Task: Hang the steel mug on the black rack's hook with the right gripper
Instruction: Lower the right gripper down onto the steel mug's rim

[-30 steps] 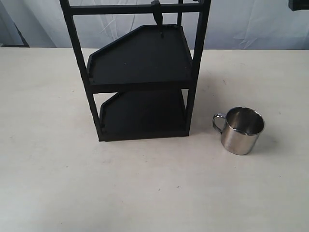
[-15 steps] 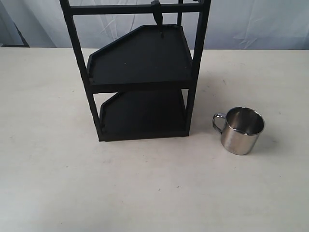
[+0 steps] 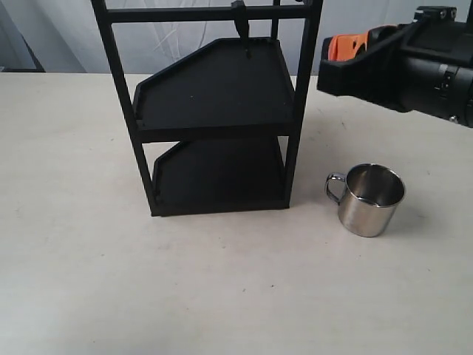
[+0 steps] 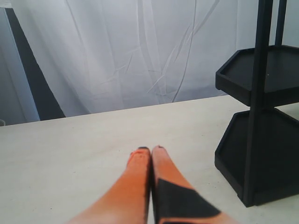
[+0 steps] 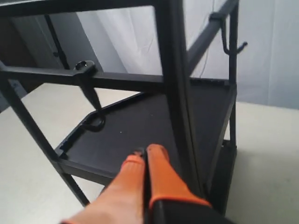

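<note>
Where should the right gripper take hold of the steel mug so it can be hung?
Probably the steel mug by its rim wall on the right, opposite the handle, coming from above. It stands upright, mouth open, and the loop facing the black rack must stay free for the hook.

The scene is lit softly and evenly from above, so that only faint shadows are cast on the pale table (image 3: 222,296) under the black rack (image 3: 214,96) and beside the steel mug (image 3: 369,200), whose mirror-like sides carry bright reflections without harsh glare. In the exterior view the right gripper (image 3: 332,52), above and beyond the mug, is rendered slightly soft. In both wrist views the orange fingers of the left gripper (image 4: 150,149) and right gripper (image 5: 144,151) are blurred by closeness, while the rack ahead of them is seen sharper.
</note>
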